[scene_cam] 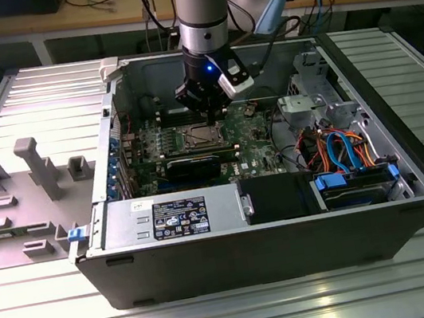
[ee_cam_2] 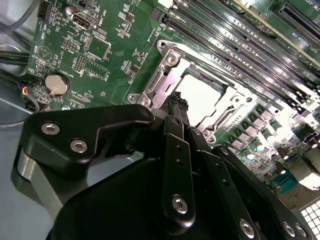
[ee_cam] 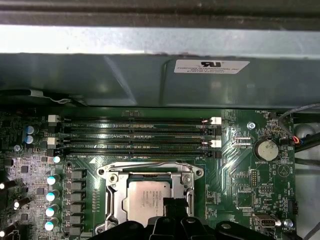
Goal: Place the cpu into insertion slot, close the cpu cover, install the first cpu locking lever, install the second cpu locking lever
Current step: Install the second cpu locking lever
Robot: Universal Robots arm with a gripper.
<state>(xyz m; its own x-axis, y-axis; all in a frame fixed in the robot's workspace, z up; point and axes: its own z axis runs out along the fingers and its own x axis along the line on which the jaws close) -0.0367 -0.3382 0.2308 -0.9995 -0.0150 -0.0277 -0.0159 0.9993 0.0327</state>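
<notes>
In the exterior view the gripper [scene_cam: 206,111] hangs directly over the insertion slot [scene_cam: 199,136], probably so that it can work straight down into the open computer case [scene_cam: 407,168]. In the second wrist view its black fingers [ee_cam_2: 179,107] look pressed together just above the one cpu [ee_cam_2: 200,97], which lies inside the silvery cpu cover [ee_cam_2: 160,87], though I cannot tell if they touch it. In the first wrist view I count one cpu [ee_cam: 145,197] seated in the slot, four memory slots [ee_cam: 135,135] beside it, and one coin battery [ee_cam: 266,148].

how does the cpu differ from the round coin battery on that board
The cpu is a square silvery-grey plate; the coin battery is a round silver disc. The cpu looks clearly larger than the battery. The cpu sits framed by the metal cpu cover in the insertion slot, while the battery sits alone in a round holder off to one side. The gripper is at the cpu's edge, away from the battery. Both are shiny metal and lie flat on the green board.
</notes>
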